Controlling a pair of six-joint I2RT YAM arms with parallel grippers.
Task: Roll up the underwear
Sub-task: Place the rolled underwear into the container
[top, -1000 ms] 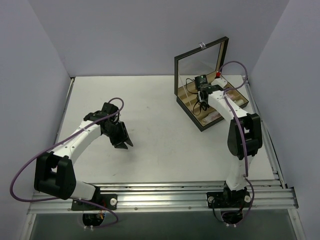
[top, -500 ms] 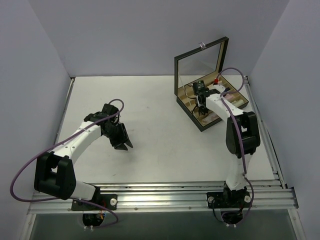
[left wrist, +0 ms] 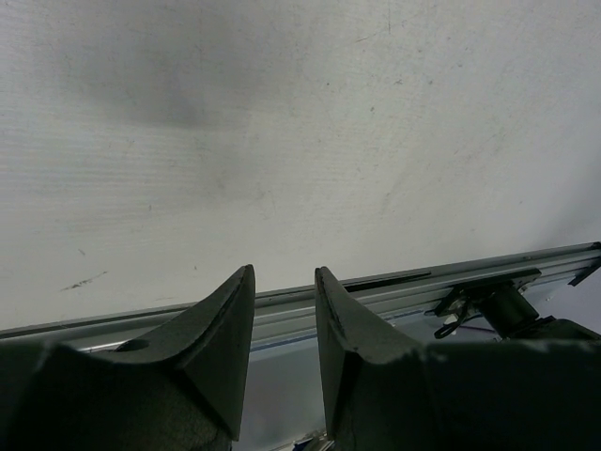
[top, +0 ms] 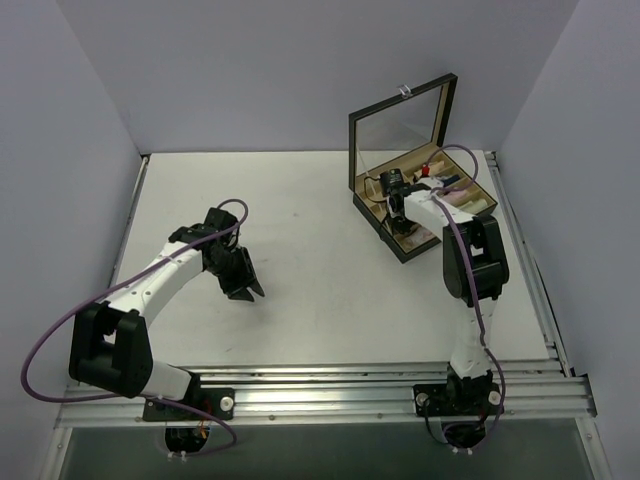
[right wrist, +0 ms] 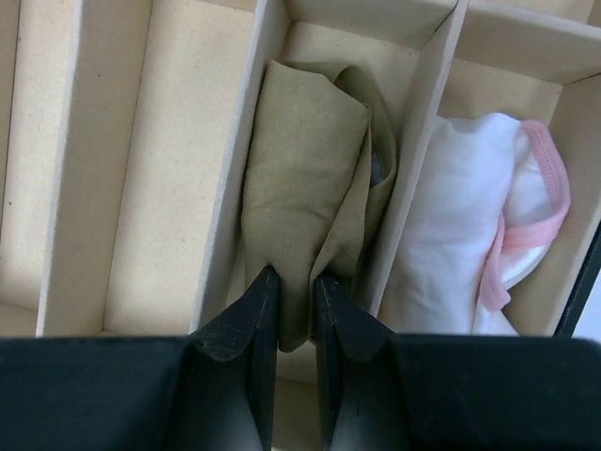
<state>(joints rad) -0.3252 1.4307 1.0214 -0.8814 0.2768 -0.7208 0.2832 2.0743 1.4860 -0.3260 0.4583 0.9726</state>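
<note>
White table [top: 330, 280], lavender walls. Black box [top: 385, 232] stood at the far right with its lid [top: 400, 125] raised.

Step in hand (judged): work on the tan brief [right wrist: 305, 160], which lay lengthwise in one narrow compartment of the box as a loose folded bundle, not a tight roll. From one moment I could not tell whether it was being seated or drawn out. The white brief [right wrist: 460, 216], pink edging visible, sat bundled in the next compartment to the right in the wrist view, with a divider [right wrist: 413, 160] between the two.

Right gripper [right wrist: 296, 277] was down in the box, reaching into that compartment. Its jaws were nearly closed, with a fold at the near end of the tan brief pinched between them. Cloth bulged on both sides of the fingers [right wrist: 246, 315] (a small bite, not the whole bundle).

Left gripper [left wrist: 285, 277] hung over the bare table, well apart from the box, with the near rail [left wrist: 394, 282] in its view. Its jaws stood a narrow gap apart, with nothing between them and nothing touched.

Next move, as I judged it: if seating, let go and withdraw straight up, so the cloth is not dragged over the divider. If extracting, keep the pinch and lift clear of both walls before carrying the brief to the open table. There the idle left arm could pin an edge for rolling.
</note>
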